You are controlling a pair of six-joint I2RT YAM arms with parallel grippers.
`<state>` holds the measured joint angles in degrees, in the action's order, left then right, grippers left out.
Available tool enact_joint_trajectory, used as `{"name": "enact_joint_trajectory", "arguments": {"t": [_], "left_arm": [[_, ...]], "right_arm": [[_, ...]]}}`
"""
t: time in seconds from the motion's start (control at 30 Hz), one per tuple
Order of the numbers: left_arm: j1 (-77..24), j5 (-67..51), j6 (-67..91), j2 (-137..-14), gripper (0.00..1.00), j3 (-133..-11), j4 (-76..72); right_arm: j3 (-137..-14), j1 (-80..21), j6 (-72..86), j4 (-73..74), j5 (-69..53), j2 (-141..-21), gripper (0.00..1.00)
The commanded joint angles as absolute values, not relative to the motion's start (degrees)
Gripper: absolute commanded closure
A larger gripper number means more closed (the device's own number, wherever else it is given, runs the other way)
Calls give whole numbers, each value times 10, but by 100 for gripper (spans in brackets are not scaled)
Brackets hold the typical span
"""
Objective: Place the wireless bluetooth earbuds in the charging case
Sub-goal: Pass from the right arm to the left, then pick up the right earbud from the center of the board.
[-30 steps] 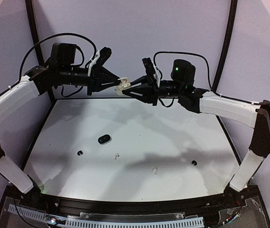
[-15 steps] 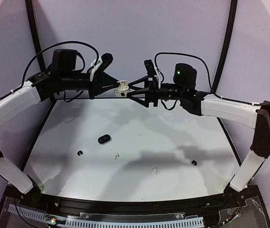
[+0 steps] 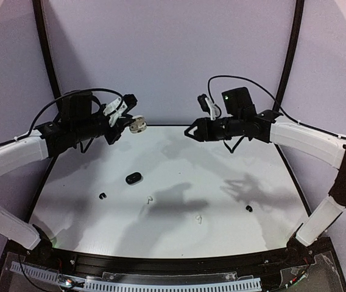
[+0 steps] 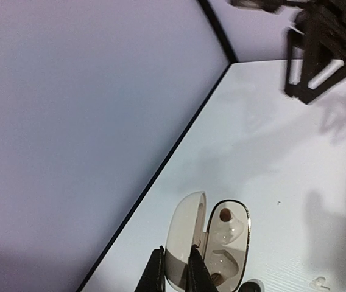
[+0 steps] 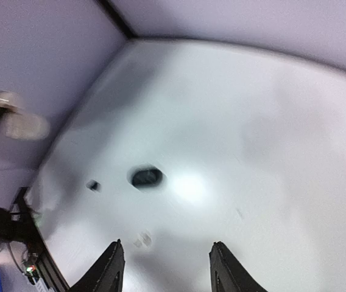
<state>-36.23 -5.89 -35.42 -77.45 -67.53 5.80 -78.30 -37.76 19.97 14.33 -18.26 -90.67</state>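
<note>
White tabletop (image 3: pixel 222 158) bears tiny earbuds (image 3: pixel 150 199); left hand (image 4: pixel 174 271) pinches open white case (image 4: pixel 225 240), right hand (image 5: pixel 164 261) wide

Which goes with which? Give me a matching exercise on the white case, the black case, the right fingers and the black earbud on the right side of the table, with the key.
Things
1. white case
2. black case
3. right fingers
4. right-side black earbud

States
A. spread apart in the air, holding nothing
B. lying alone on the right part of the table
C. lid open, clamped in the left fingers
D. lying on the table's left part

Pairs: 1-C, 2-D, 3-A, 4-B
</note>
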Motion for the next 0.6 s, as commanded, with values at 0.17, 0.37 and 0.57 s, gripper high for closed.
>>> {"name": "enact_joint_trajectory", "arguments": {"t": [0.17, 0.37, 0.57], "left_arm": [[-365, 14, -190, -715, 99, -556, -43], [-388, 2, -179, -667, 99, -478, -53], [-394, -19, -187, -642, 99, -448, -54]], "right_arm": [[-751, -464, 409, 445, -2, -926, 49], [-745, -513, 434, 480, 3, -992, 50], [-752, -533, 434, 496, -21, -1054, 49]]}}
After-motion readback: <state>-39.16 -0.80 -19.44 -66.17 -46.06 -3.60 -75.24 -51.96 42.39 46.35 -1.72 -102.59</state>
